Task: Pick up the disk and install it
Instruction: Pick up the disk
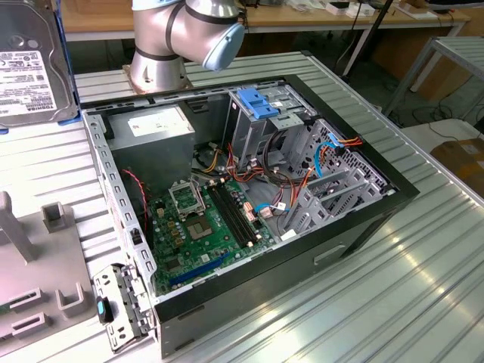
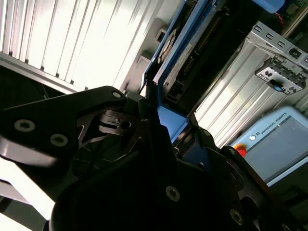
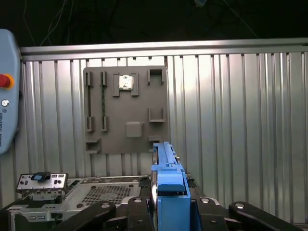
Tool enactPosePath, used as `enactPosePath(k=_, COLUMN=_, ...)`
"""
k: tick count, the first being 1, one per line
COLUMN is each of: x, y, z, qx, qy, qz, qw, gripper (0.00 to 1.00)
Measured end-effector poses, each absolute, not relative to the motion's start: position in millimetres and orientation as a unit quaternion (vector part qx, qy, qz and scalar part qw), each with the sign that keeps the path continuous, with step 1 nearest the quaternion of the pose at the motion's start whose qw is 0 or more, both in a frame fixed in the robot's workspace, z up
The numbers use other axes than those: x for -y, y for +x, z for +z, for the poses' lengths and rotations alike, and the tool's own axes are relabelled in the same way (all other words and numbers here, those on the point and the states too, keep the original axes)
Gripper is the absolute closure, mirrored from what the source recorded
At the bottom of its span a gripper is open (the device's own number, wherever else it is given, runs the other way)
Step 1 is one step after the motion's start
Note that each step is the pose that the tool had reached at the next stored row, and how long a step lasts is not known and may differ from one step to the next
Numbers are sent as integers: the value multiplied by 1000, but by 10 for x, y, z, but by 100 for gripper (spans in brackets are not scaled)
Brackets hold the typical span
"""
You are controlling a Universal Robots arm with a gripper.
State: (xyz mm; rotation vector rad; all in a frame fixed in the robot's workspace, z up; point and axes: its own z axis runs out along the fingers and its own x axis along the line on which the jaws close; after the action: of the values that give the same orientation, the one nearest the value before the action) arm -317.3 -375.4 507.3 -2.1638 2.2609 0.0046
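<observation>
Clamping black hand (image 3: 169,214) onto flat rectangular silver-grey metal disk (image 1: 34,29) by bright blue plastic rail (image 3: 168,185). Holding aloft at exterior view's left, apart from open black computer case (image 1: 249,189). Judging as dense, stiff, shock-sensitive; gripping rail edges, sparing white label (image 1: 21,66) face.

Silver-grey with a white label and blue rail, the disk (image 1: 34,64) is held aloft, label facing the exterior view.
</observation>
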Motion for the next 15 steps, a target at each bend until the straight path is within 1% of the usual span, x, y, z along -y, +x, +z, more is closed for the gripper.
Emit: enactPosePath(k=15, x=3754, y=-2926, z=5069, qx=-722, qy=-691, qz=1, qw=6, gripper=63)
